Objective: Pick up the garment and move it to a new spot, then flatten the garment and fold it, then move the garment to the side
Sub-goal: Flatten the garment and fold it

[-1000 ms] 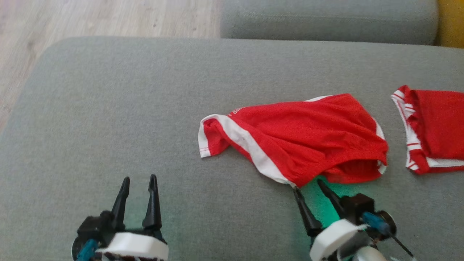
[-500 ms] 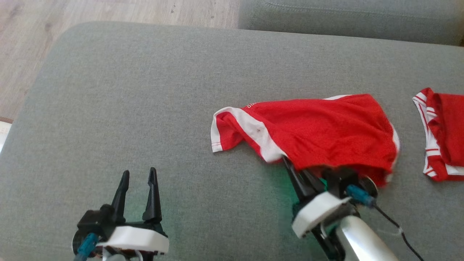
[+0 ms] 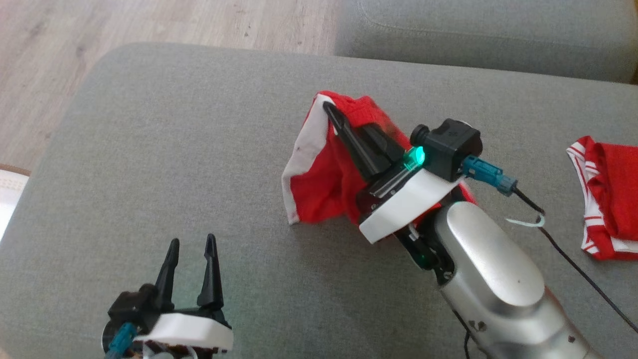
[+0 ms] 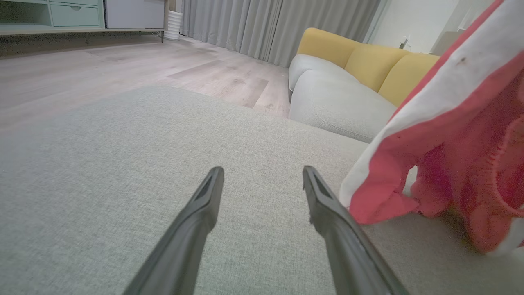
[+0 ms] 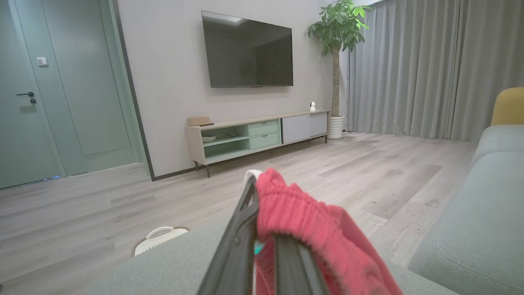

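Jaws: right ones pinched shut on red cloth, left ones spread wide and empty.
Head view: the right gripper (image 3: 330, 108) holds the red garment (image 3: 319, 194) raised over the middle of the cushion (image 3: 174, 149), its white-trimmed hem touching. Bare grey cloth surrounds the left gripper (image 3: 191, 242), and a second red garment (image 3: 608, 199) lies at the right edge. Left wrist view: the garment hangs just right of the fingers. Right wrist view: its elastic band is clamped at the fingertips.
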{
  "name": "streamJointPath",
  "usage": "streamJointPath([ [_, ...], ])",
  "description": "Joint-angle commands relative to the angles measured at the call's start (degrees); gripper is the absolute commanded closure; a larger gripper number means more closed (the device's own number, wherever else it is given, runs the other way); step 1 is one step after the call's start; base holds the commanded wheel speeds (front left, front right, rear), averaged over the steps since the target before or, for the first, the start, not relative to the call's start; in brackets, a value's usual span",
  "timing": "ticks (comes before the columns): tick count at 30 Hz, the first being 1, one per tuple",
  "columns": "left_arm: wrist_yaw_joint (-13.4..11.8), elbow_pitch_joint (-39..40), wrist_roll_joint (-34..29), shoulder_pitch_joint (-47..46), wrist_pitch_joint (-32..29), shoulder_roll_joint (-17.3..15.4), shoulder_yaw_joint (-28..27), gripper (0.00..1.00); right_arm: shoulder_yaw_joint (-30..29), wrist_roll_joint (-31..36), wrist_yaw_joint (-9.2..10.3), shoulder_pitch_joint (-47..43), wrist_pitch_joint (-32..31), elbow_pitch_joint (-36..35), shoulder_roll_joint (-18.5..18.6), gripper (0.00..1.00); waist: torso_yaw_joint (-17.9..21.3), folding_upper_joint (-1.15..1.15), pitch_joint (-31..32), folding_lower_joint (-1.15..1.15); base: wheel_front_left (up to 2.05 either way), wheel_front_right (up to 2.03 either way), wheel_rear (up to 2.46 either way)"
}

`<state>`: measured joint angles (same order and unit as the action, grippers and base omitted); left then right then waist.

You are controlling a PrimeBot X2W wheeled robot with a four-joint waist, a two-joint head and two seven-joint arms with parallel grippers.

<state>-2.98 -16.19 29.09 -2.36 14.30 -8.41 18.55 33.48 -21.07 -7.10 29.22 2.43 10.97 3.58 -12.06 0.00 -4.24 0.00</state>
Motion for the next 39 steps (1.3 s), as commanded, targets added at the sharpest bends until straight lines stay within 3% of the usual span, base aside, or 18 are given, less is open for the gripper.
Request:
streamJointPath([
  [1,0.0,1.5,-0.7,-1.5,0.7,-0.2,-2.2,0.00,0.8,-0.5,-0.39,0.7,-0.3,-1.9,-0.7,1.00,-0.2,0.00,0.4,0.00,0.00,0.00,0.00],
  [5,0.1,1.5,-0.9,-0.9,0.7,-0.1,-2.5,0.00,-0.3,-1.9,-0.39,-1.7,-3.1,-1.0,-0.7,1.00,-0.1,0.00,0.9,0.00,0.00,0.00,0.00],
  [9,0.2,1.8,-1.2,-0.2,0.7,0.1,-2.9,0.00,-3.2,0.7,-0.39,-6.6,-7.3,1.9,-0.6,1.00,0.7,0.00,0.8,0.00,0.00,0.00,0.00],
  [17,0.5,1.6,-1.7,-0.2,0.7,0.4,-2.6,0.00,-12.9,3.8,-0.39,-14.1,-11.5,3.6,4.2,1.00,2.5,0.00,0.5,0.00,0.00,0.00,0.00],
  [24,0.8,1.4,-2.1,-0.7,0.7,0.5,-2.3,0.00,-19.5,5.2,-0.39,-17.5,-12.1,5.4,6.6,1.00,3.1,0.00,-0.3,0.00,0.00,0.00,0.00],
  [31,0.8,1.2,-2.4,-1.3,0.7,0.7,-2.2,0.00,-22.2,8.0,-0.39,-17.5,-9.5,8.8,8.2,1.00,3.4,0.00,-1.2,0.00,0.00,0.00,0.00],
  [32,0.9,1.2,-2.4,-1.4,0.7,0.7,-2.2,0.00,-22.5,8.2,-0.39,-17.5,-8.9,9.3,8.2,0.92,3.5,0.00,-1.2,0.00,0.00,0.00,0.00],
  [33,0.9,1.1,-2.5,-1.5,0.7,0.7,-2.2,0.00,-22.8,8.2,-0.39,-17.5,-8.3,9.9,8.1,0.74,3.6,0.00,-1.3,0.00,0.00,0.00,0.00],
  [34,0.9,1.0,-2.5,-1.6,0.7,0.7,-2.2,0.00,-22.9,8.4,-0.39,-17.4,-7.6,10.4,8.0,0.47,3.7,0.00,-1.3,0.00,0.00,0.00,0.00],
  [35,0.9,0.9,-2.6,-1.6,0.7,0.7,-2.1,0.00,-23.0,8.6,-0.39,-17.4,-6.9,10.7,7.9,0.00,3.8,0.00,-1.3,0.00,0.00,0.00,0.00],
  [39,1.0,0.7,-2.7,-1.8,0.7,0.8,-2.1,0.00,-23.0,8.5,-0.39,-17.8,-4.8,11.4,7.3,0.00,4.1,0.00,-1.1,0.00,0.00,0.00,0.00],
])
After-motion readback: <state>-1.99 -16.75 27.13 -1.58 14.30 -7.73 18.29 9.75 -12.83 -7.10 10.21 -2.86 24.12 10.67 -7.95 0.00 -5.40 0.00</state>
